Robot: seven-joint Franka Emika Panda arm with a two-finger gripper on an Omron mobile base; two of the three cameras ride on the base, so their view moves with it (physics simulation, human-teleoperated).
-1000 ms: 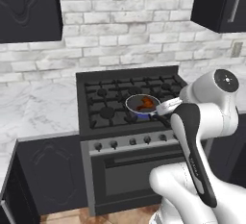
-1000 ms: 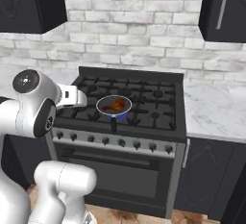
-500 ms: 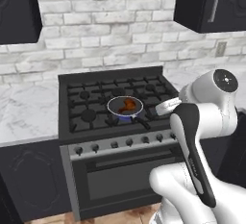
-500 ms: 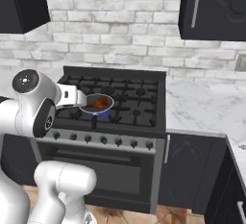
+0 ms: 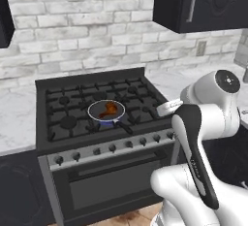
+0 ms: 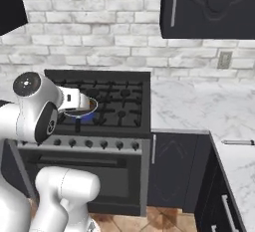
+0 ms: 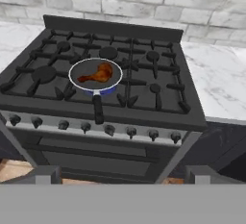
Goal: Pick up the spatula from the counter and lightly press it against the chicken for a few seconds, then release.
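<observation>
The spatula [image 6: 238,142] lies flat on the marble counter [image 6: 199,106] far to the right of the stove [image 7: 158,107], near the counter's front edge. It shows there as a thin silvery-grey sliver, too small to tell blade from handle. It will likely handle as light, stiff and slim, so the hold should be across the handle, about midway, with the blade left free for pressing. The fingers [image 7: 45,174] stand wide apart and empty, facing the stove, where the chicken [image 7: 98,74] sits in a pan [image 7: 96,92]. The spatula is well apart from them, off to their right.
</observation>
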